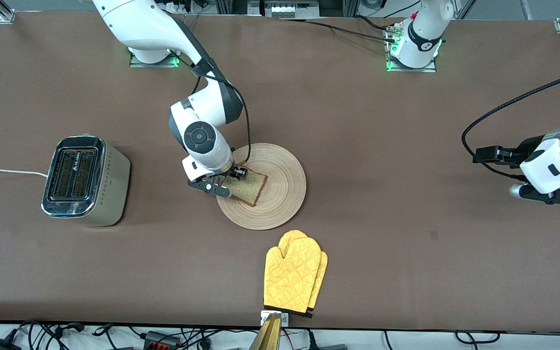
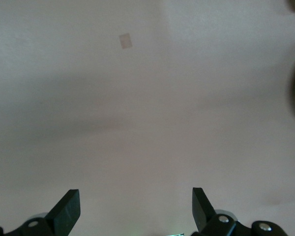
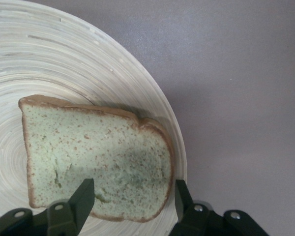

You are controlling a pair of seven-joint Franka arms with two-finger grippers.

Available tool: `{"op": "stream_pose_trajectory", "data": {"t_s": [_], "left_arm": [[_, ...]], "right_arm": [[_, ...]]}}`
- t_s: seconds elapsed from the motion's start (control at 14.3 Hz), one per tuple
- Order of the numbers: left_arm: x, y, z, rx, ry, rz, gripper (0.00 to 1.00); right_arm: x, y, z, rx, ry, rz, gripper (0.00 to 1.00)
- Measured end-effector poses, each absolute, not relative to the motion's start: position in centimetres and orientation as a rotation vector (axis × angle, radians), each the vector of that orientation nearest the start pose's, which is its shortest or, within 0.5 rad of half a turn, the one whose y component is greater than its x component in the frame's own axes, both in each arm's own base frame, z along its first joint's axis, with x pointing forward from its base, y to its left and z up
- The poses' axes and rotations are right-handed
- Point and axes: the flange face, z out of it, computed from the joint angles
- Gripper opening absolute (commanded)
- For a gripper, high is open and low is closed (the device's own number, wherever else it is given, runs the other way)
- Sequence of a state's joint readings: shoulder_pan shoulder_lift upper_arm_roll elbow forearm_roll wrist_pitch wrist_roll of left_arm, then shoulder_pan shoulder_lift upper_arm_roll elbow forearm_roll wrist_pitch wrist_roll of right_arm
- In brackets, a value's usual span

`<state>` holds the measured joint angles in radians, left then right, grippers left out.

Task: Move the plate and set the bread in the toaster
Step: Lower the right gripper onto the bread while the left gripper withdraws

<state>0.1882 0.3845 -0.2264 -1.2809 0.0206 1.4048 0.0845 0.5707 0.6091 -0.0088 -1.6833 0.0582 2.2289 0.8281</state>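
Bread (image 3: 96,160) lying on plate (image 3: 49,64) — right gripper (image 3: 132,196) straddling its edge, jaws apart (not clamped); left gripper (image 2: 136,209) moving over bare table (image 2: 147,98), jaws wide.

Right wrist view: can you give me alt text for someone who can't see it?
A square slice of light brown bread with a darker crust lies flat on a round light-wood plate with ring grain. The right gripper is low over the slice's edge, its black jaws apart with one at each side of that edge. Bare brown table lies past the plate's rim.

Bare table (image 1: 173,160) separates toaster (image 1: 85,181) and plate (image 1: 280,194).
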Motion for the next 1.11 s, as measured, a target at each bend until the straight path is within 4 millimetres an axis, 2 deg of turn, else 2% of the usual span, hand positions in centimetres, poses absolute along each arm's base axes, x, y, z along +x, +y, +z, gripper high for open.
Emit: {"op": "stream_pose_trajectory", "data": {"t_s": [0.28, 0.56, 0.77, 1.11], "left_arm": [[63.2, 0.5, 56.8, -3.172, 0.181, 0.34, 1.0], [61.0, 0.2, 60.9, -3.159, 0.17, 0.277, 1.0], [59.1, -0.3, 62.0, -3.146, 0.172, 0.303, 1.0], [58.1, -0.9, 61.4, -3.134, 0.181, 0.312, 1.0]], "right_arm": [[57.0, 35.6, 23.8, -3.116, 0.484, 0.119, 0.68], [57.1, 35.5, 23.8, -3.115, 0.487, 0.115, 0.65], [57.1, 35.5, 23.7, -3.113, 0.488, 0.111, 0.65], [57.2, 35.4, 23.1, -3.114, 0.492, 0.113, 0.65]]}}
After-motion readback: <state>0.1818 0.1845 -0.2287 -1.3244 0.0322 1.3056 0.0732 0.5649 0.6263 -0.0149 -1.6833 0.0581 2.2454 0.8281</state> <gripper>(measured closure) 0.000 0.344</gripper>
